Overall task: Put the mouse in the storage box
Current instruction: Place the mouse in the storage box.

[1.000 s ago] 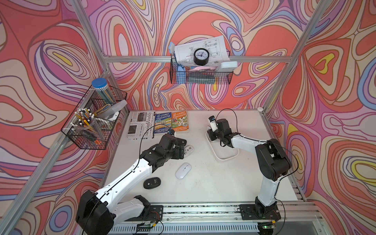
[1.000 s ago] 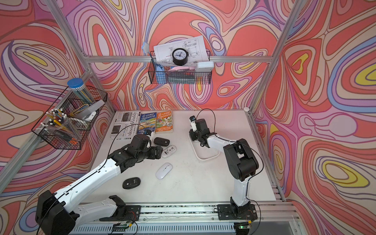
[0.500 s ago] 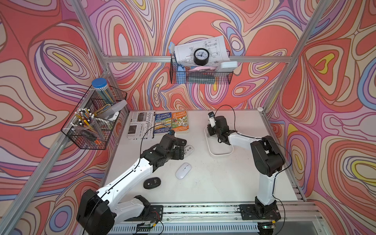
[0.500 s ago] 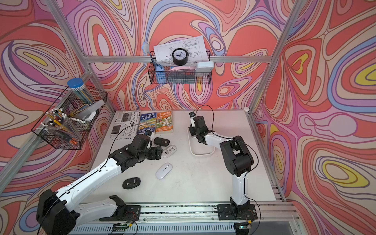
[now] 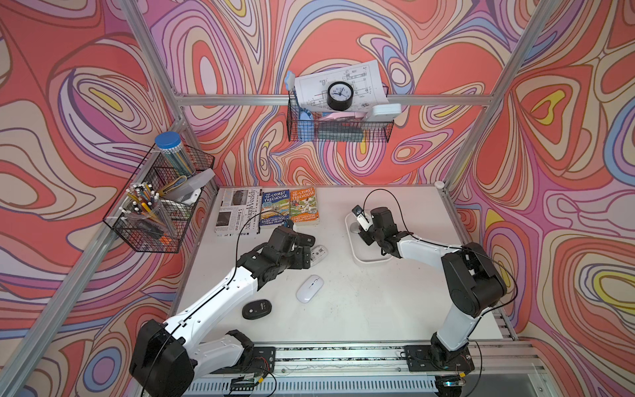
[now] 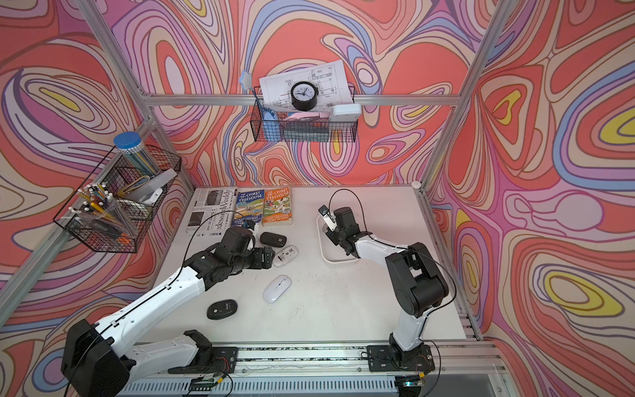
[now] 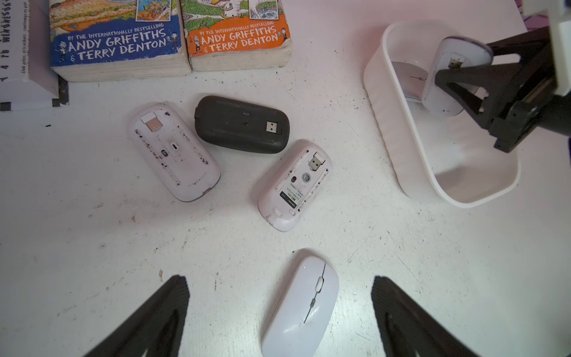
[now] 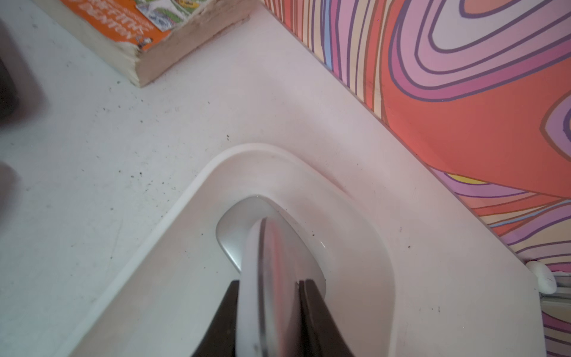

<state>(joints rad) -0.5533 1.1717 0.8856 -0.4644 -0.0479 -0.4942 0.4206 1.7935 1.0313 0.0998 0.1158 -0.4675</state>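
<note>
Where the white table (image 5: pixel 378 309) is seen from above, with twelve o'clock at the back wall, a black wire basket (image 5: pixel 154 220) of pens hangs off the wall at ten o'clock. At eleven o'clock a magazine (image 5: pixel 237 209), a blue book (image 5: pixel 274 208) and an orange book (image 5: pixel 303 206) lie side by side.

A black mouse (image 5: pixel 256 309) lies belly up at seven o'clock, beside the left arm. The left gripper (image 7: pixel 278 278) hovers near the table's centre, fingers spread wide and holding nothing. A white mouse (image 7: pixel 301 309) lies right way up on the table below the gap.

Just past it, towards twelve o'clock, three mice lie belly up, close together: a scuffed white mouse (image 7: pixel 174 151), an upturned black mouse (image 7: pixel 242 123) and a labelled white mouse (image 7: pixel 295 185).

At one o'clock stands the storage box (image 5: pixel 372 261), a shallow white tray. The right gripper (image 8: pixel 270 282) is clamped on a held mouse (image 8: pixel 272 309), white and turned on its edge, inside the box's far end. Under it a grey mouse (image 8: pixel 234 235) lies on the box floor. Whether the two touch cannot be told.
</note>
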